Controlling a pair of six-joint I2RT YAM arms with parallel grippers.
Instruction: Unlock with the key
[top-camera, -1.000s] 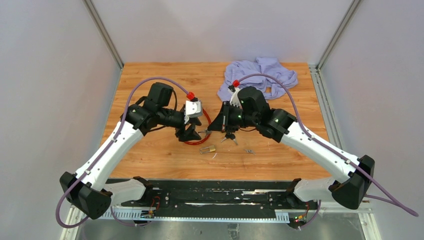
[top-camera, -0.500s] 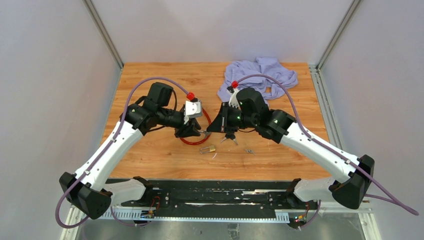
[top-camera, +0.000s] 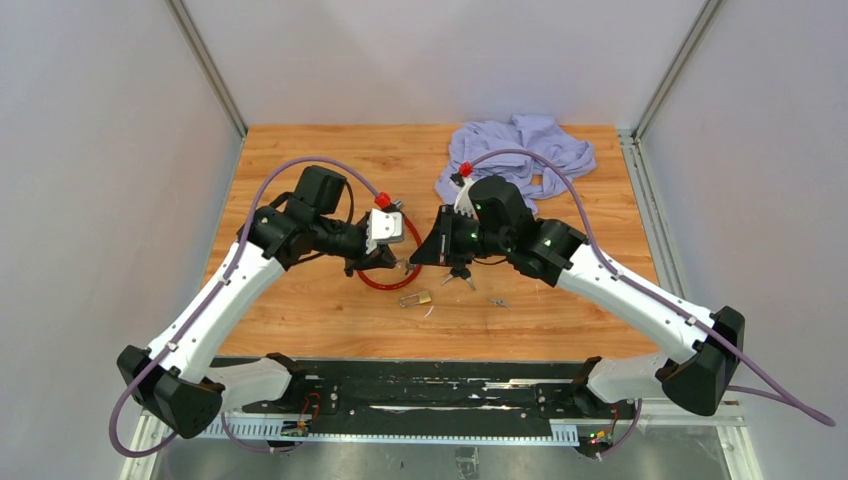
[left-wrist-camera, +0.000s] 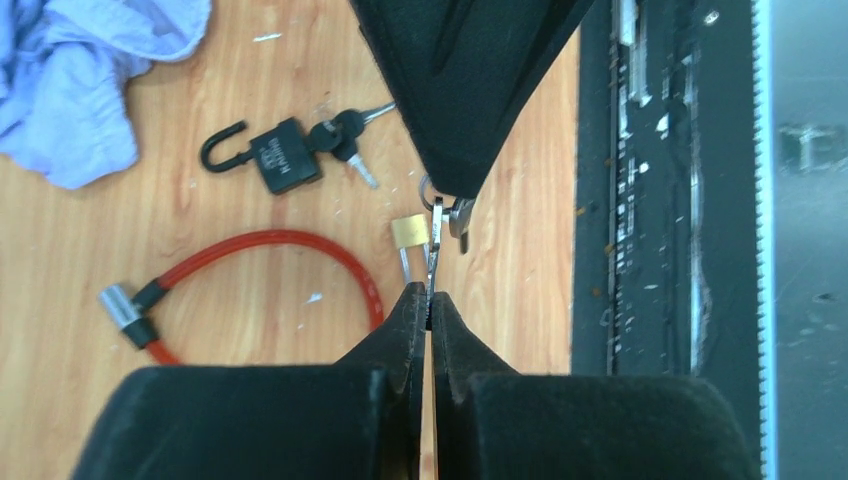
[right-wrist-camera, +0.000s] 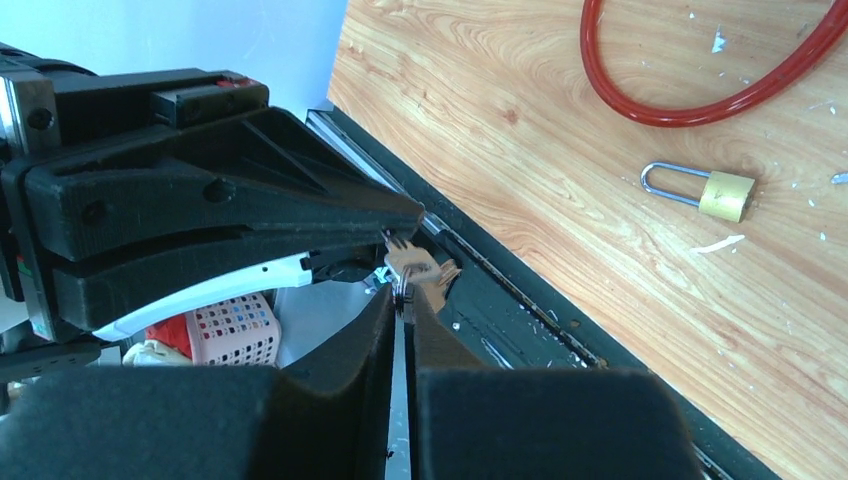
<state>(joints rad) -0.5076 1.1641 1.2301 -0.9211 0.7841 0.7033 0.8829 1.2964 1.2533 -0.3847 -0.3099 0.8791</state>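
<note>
Left wrist view: left pincer (left-wrist-camera: 428, 300) is pressed together on a thin blade of the key bunch (left-wrist-camera: 436, 225), held edge-on in the air above the bench (left-wrist-camera: 520, 280). Right pincer (left-wrist-camera: 452, 185) comes in tip to tip from the opposite side, also pressed shut on the same bunch. The right wrist view shows the ring and small keys sitting right at its fingertips. Whether it grips the ring or a blade is hard to tell, since the part is too small. Both arms have the keys at once, so this looks like a hand-over or a regrip in mid-air.

Brass padlock (top-camera: 420, 298) lies flat on the bench, shackle closed, just below the meeting point and slightly toward the arm bases. Its long axis runs left-right in the top view, with the shackle toward the left arm's side and the body toward the right. It is about equally near both pincers, well within reach of either.

Black padlock (left-wrist-camera: 285, 155) sits just beyond, with its shackle open and its own keys in it. That is probably not the target, so the brass one is the likely lock. Red cable lock (left-wrist-camera: 270, 250) curves around on the left arm's side, near the brass padlock but apart from it. Cloth (top-camera: 520, 150) is at the far right, well apart.

The coming move likely needs one pincer to let go and the key blade lined up with the brass body's keyway end.
</note>
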